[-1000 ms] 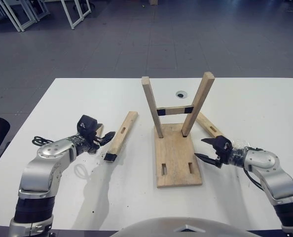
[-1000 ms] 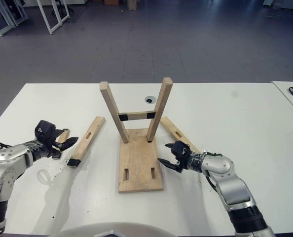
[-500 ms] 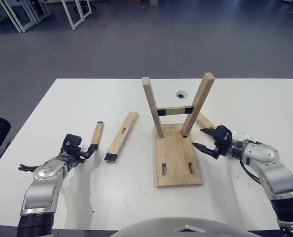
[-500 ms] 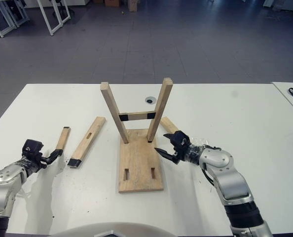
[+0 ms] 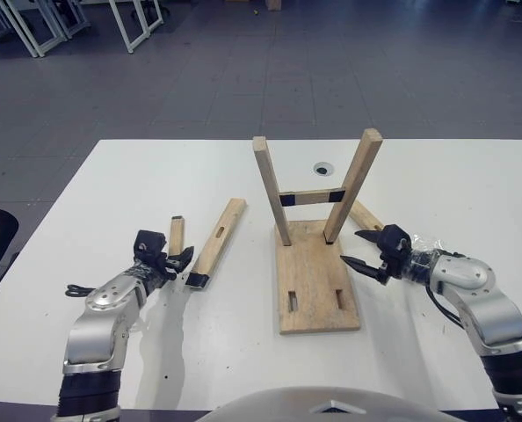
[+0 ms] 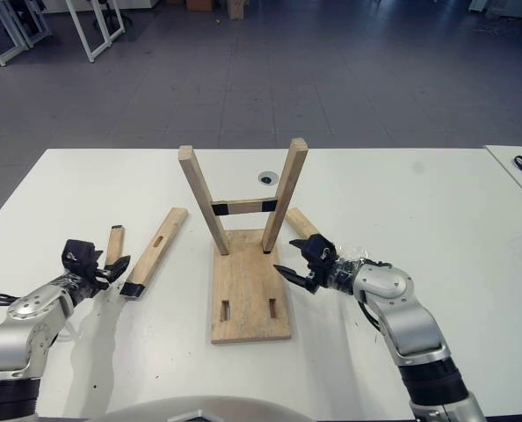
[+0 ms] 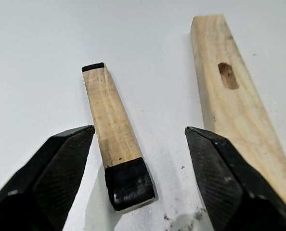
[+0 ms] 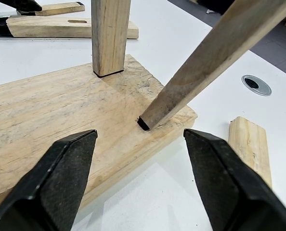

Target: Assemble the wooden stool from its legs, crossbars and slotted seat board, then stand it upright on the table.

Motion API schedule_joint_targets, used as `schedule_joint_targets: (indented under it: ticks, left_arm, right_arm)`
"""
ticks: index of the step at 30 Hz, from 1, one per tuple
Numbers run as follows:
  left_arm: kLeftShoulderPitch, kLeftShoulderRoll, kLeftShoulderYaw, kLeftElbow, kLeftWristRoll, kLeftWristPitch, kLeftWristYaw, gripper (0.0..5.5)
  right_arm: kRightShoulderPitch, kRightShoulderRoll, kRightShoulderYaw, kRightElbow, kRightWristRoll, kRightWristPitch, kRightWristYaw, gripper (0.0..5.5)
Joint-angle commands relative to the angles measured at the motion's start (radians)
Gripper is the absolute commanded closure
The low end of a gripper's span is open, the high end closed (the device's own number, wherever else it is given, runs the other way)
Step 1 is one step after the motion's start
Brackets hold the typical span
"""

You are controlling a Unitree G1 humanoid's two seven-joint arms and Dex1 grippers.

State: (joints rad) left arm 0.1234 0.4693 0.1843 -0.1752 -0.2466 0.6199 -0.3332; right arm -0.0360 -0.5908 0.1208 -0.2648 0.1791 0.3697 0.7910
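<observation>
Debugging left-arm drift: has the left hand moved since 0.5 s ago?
Yes: the left hand advanced to the near end of the crossbar, closer to the loose leg.

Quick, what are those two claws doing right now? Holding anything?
Left gripper: open, straddling the short black-tipped wooden crossbar, not gripping it.
Right gripper: open, empty, beside the slanted wooden leg.

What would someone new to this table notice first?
The half-built stool mid-table: a seat board lying flat with two legs standing in it, joined by a crossbar. Left of it lie a loose leg and a short crossbar, whose black-capped end sits between the open left fingers; the open right fingers hover at the board's right edge.
</observation>
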Motion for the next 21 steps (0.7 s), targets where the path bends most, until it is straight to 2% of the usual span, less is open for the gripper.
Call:
schedule_joint_targets:
  ticks: [1, 5, 13, 17, 19, 21]
  left_arm:
    - [-0.005, -0.021, -0.018, 0.051, 0.048, -0.014, 0.043, 2.02]
    - [0.005, -0.041, -0.020, 0.065, 0.059, -0.020, 0.064, 2.02]
    - [-0.005, -0.100, 0.029, 0.105, -0.041, 0.115, 0.052, 3.26]
    - [-0.023, -0.092, 0.030, 0.120, -0.028, 0.161, 0.081, 3.82]
    - [-0.026, -0.092, 0.033, 0.116, -0.019, 0.140, 0.094, 4.16]
    - [-0.038, -0.103, 0.048, 0.111, -0.013, 0.055, 0.103, 4.17]
  right_arm:
    - [-0.020, -0.010, 0.007, -0.003, -0.005, 0.004, 0.004, 2.17]
    - [-0.022, -0.012, 0.008, -0.006, -0.004, 0.007, 0.007, 2.17]
    - [-0.054, -0.014, -0.034, -0.106, 0.055, 0.085, -0.004, 2.17]
    - [-0.112, 0.006, -0.154, -0.231, 0.270, 0.311, -0.035, 2.17]
    - [-0.130, 0.003, -0.220, -0.289, 0.439, 0.454, -0.039, 1.82]
    - [-0.150, 0.013, -0.276, -0.320, 0.587, 0.555, -0.063, 1.50]
